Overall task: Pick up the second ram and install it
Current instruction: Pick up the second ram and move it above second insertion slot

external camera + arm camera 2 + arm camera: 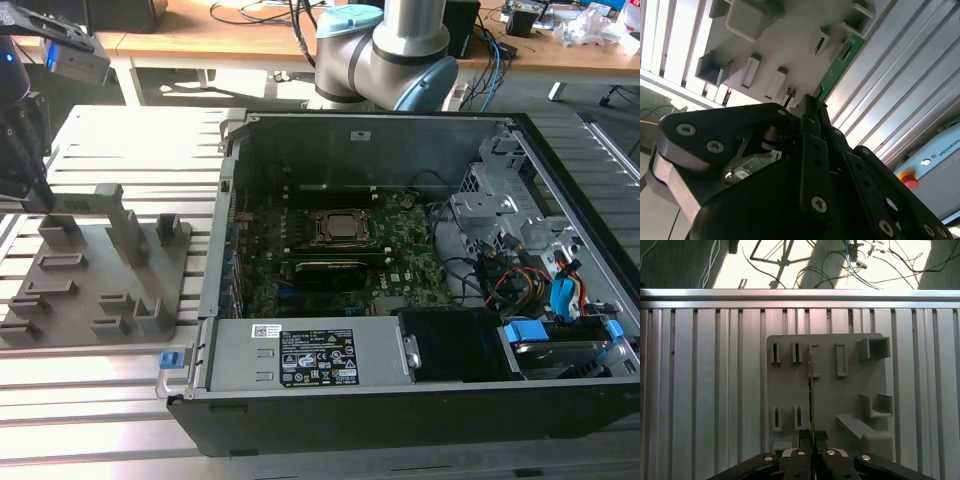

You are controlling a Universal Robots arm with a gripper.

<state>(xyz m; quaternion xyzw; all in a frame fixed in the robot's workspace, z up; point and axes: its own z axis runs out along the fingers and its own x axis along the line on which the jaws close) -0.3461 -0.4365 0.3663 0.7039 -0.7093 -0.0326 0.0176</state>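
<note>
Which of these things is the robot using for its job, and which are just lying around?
For the job: gripper, the second ram it grips, holder tray, motherboard.
Just lying about: floor cables, red button, power supply.

Grey holder tray [92,292] on slotted, perhaps aluminium, table [100,400]

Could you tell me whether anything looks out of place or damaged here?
Nothing stands out: the gripper holds the second ram straight by the grey holder tray, and the open computer case looks intact.
</note>
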